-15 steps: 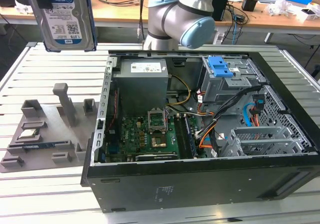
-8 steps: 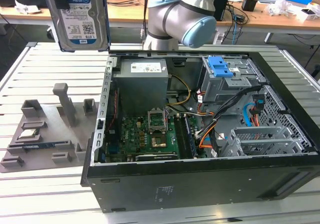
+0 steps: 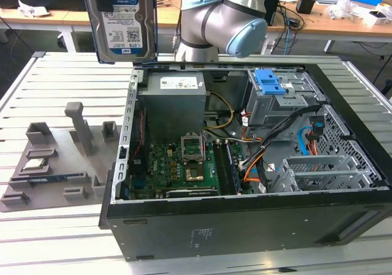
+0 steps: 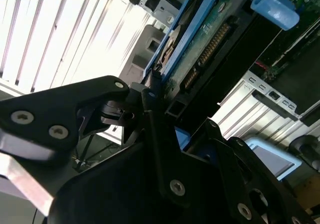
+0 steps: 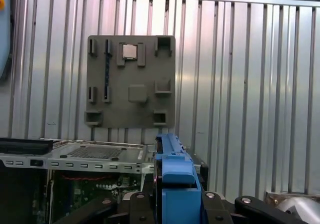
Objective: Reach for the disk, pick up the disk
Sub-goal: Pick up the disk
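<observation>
Our gripper point(image 4: 167, 109) is clamped on the disk point(image 3: 120, 21), which we see hanging upright from it, long axis vertical.

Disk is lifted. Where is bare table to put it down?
With the disk in the gripper, bare table slats lie in front of the grey tray and behind it, beside the computer case. Inside the case is crowded with cables.

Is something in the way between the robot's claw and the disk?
No, nothing visible. The gripper is shut on the edge of the disk and holds it in the air, clear of the computer case.
</observation>
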### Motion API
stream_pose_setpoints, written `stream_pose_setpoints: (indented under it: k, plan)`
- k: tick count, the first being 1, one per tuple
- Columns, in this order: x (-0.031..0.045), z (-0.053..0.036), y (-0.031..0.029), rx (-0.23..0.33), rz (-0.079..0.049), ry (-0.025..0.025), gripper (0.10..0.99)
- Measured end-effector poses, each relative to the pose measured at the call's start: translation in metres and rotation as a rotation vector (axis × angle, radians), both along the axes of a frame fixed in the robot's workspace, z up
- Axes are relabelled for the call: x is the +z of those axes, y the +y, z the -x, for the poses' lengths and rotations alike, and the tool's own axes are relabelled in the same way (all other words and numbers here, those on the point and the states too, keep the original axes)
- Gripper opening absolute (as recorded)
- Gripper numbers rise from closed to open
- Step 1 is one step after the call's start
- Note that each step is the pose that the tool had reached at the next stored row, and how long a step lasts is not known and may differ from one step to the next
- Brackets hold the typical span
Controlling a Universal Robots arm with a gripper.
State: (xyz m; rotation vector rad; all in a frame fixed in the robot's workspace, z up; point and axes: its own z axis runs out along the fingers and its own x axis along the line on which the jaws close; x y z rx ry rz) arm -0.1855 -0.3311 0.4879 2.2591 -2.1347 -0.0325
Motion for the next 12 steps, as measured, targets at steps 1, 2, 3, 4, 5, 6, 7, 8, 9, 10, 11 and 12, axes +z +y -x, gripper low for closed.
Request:
stream_pose_setpoints:
  k: [1, 2, 3, 4, 5, 6, 7, 8, 9, 10, 11, 12]
  plan:
    - [0.0000, -0.0054, 0.0001, 0.000, 0.000, 0.0001, 0.365]
    - [0.0000, -0.0119, 0.0002, 0.000, 0.000, 0.0001, 0.365]
    - [-0.0001, -0.0188, 0.0001, 0.000, 0.000, -0.0001, 0.365]
    - [0.0000, -0.0253, 0.0002, 0.000, 0.000, 0.0000, 0.365]
    - [-0.0001, -0.0359, 0.0002, 0.000, 0.000, 0.0000, 0.365]
    - [0.0000, -0.0433, 0.0002, 0.000, 0.000, 0.0000, 0.365]
    - [0.0000, -0.0511, 0.0002, 0.000, 0.000, 0.0001, 0.365]
    - [0.0000, -0.0552, 0.0002, 0.000, 0.000, 0.0001, 0.365]
    - [0.0000, -0.0589, 0.0002, 0.000, 0.000, 0.0001, 0.365]
    - [0.0000, -0.0637, 0.0003, 0.000, 0.000, 0.0000, 0.365]
    - [0.0000, -0.0671, 0.0004, 0.000, 0.000, 0.0000, 0.365]
    - [0.0000, -0.0709, 0.0005, 0.000, 0.000, 0.0000, 0.365]
